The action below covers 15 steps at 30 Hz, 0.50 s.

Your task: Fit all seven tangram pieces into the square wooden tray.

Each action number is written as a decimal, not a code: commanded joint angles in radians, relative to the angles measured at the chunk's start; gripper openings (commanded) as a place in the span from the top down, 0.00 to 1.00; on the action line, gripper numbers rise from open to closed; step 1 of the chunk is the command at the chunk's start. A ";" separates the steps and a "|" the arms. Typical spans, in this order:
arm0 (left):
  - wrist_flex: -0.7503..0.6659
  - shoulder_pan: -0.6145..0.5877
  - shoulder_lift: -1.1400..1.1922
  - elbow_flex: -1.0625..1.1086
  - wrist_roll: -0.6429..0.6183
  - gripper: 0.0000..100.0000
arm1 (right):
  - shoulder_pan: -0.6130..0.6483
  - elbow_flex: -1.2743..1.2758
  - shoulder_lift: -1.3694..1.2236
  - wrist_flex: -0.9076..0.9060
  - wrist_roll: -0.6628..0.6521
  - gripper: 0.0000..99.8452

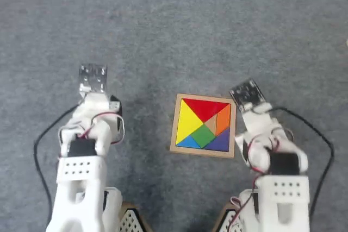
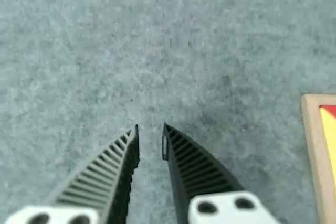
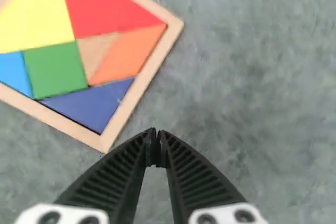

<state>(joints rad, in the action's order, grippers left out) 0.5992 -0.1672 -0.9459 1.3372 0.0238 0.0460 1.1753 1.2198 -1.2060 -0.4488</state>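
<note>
Table (image 1: 163,36): grey felt, no loose pieces seen on it. Square wooden tray (image 1: 174,126): lies flat between the two arms, nearer the right one. Inside it, the red triangle (image 3: 105,3), yellow triangle (image 3: 31,14), green square (image 3: 55,69) and the rest sit flush. Whether the tan triangle (image 3: 93,51) is a piece or bare base cannot be told.

Left end effector (image 2: 149,129): slightly spread, empty, well apart from the tray. Right end effector (image 3: 154,132): pressed together, empty, just beside the tray's corner.

Assessment: fitting appears complete. The next move calls only for verification and withdrawal.
</note>
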 commanded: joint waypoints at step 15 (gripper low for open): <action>-0.184 -0.002 -0.353 0.349 0.005 0.93 | -0.018 0.404 0.503 -0.012 0.011 0.99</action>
<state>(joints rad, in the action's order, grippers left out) 0.3475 -0.1672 -1.2436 1.6916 0.0238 0.0414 1.5420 1.6617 -1.2137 -0.4488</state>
